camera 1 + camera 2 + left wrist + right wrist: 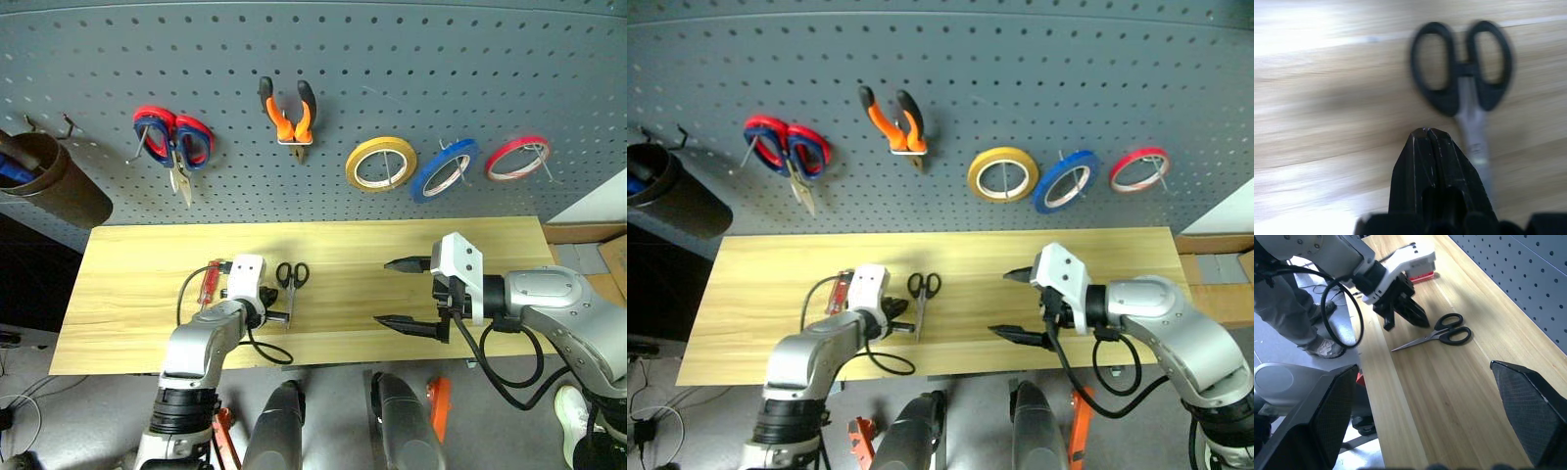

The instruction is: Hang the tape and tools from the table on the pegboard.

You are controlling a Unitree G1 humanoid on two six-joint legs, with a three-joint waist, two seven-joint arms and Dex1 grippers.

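- Our left end effector (1403, 313) has its fingers pressed together on nothing, hovering just beside the black-handled scissors (291, 286) on the tabletop (137, 284); the scissors lie flat and untouched.
- Our right end effector (407, 294) hangs spread wide above the tabletop's right half, well apart from the scissors, gripping nothing.
- The scissors' long axis runs roughly front to back: the finger loops point toward the pegboard (411, 78), the closed blades toward the near edge.
- The screwdriver (209, 282) with the red handle lies on the far side of the left wrist from the scissors; we think its long axis is also front to back, though the wrist hides part of it.
- The blue tape (446, 169) and the orange-and-black pliers (288, 119) already hang on the pegboard, so scissors and screwdriver appear to be what remains.
- Risks from here, as we judge them: with the fingers closed, a descent would push the scissors and spin them away.
- The scissors lie flat and thin, so a pinch on the blades could slip or scrape the wood.
- A careless sweep of the left wrist might also knock the screwdriver so that it rolls.
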